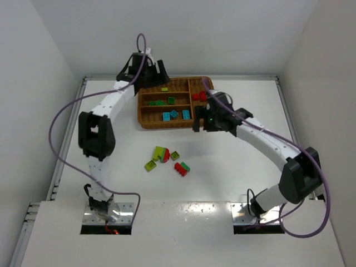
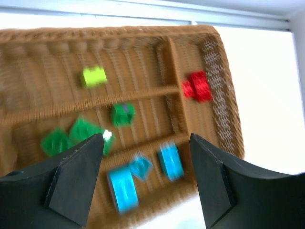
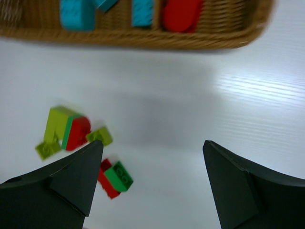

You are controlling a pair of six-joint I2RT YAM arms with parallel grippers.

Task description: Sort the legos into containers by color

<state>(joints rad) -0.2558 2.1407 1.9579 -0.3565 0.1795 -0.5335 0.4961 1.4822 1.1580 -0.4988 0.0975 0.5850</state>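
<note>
The legos (image 1: 167, 159) are partly sorted. Inside the wicker tray (image 1: 167, 127), a lime brick (image 2: 94, 76) lies in the far long slot. Dark green bricks (image 2: 123, 114) lie in the middle slot, cyan bricks (image 2: 169, 161) in the near one, and two red bricks (image 2: 198, 86) in the upright slot at the tray's right end. The rest lie loose on the desk (image 1: 250, 178) near the tray's front edge, lime, red and dark green pieces bunched together.

The left end effector (image 2: 147, 139) hangs over the tray with its fingers apart and nothing between them. The right end effector (image 3: 150, 149) is over the desk between the tray and the loose pile, likewise spread wide and empty.

The trouble ahead is in that pile. A tall lime brick (image 3: 59, 125) sits pressed against a dark green one with a red one (image 3: 77, 132) on its other side, and a second red piece (image 3: 107, 183) touches a dark green one (image 3: 119, 175). Whether either group is clipped together I cannot tell. A grasp on one could lift or drag its neighbour, putting a wrong colour in a slot or scattering the pile. A release from well above the tray could let a brick bounce over a wicker divider. Both arms are close to the same tray, so a reach by one risks brushing the other.
</note>
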